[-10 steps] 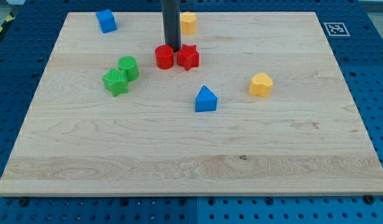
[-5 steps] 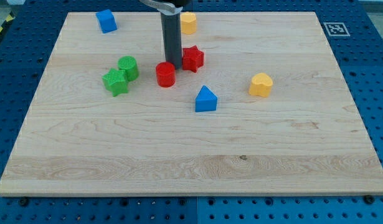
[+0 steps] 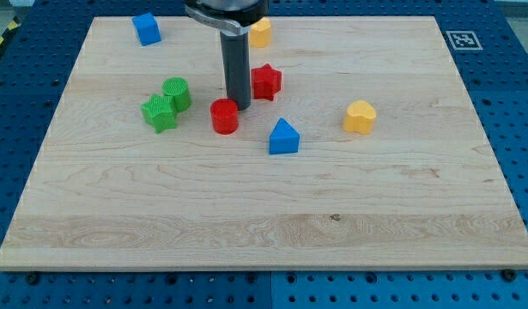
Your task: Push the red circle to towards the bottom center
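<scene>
On the pale wooden counter, from the view's left: a blue plastic block near the top, then a green plastic star touching a green plastic cylinder. The red plastic circle sits above centre, with my tip touching its upper right edge. There is no pincer on this rod, so no jaw state to give. Rightwards come a red plastic star, a yellow plastic block, a blue plastic triangular block and a yellow plastic heart-like block.

To push well, I judge the tip should sit squarely behind the circle (more to its top), driving toward the bottom and slightly right, passing left of the blue triangle.

A square black-and-white marker at top right carries no readable writing
</scene>
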You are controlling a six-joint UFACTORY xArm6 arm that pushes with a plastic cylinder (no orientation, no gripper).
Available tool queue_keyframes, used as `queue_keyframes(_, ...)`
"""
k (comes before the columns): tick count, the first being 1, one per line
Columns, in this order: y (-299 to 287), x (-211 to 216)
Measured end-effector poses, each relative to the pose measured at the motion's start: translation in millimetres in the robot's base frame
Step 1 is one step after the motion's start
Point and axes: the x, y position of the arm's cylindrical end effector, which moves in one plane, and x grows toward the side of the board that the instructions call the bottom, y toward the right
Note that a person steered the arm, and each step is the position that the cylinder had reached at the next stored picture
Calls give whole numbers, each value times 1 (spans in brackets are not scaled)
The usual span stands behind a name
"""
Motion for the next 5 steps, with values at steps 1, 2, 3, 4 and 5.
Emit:
queue_keyframes(1,0,0)
queue_keyframes(2,-5,-13)
queue_keyframes(3,-45,-31)
queue_keyframes(4,-30,7)
queue_keyframes(5,-3,26)
